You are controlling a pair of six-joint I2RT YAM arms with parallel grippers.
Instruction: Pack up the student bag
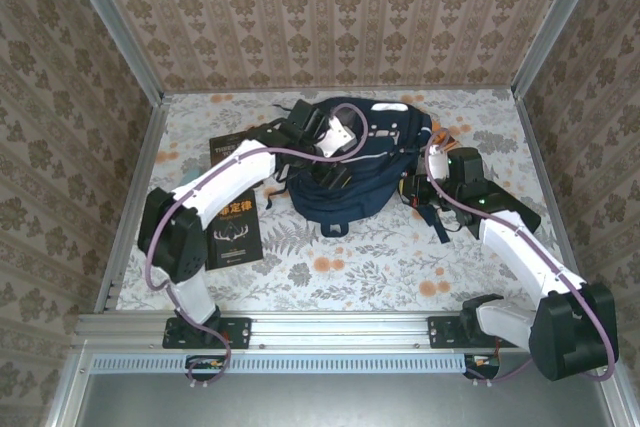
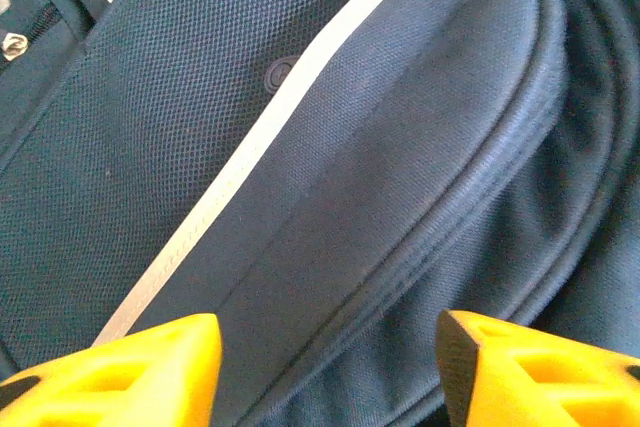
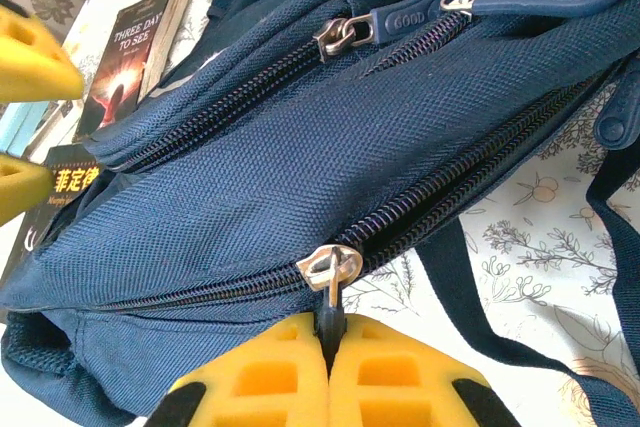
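Top external: student bag (image 1: 360, 167) mid-table toward the far wall, books (image 1: 233, 232) just left of it, partly under the left arm. Over navy fabric, left gripper (image 2: 330, 357) part open. At the bag's right side, right gripper (image 3: 328, 332) pinched tight on a zipper pull (image 3: 330, 269). Bare floral table (image 1: 400, 267) open along the near edge.

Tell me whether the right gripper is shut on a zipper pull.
Yes, the right gripper is closed on the lower zipper pull of the student bag.
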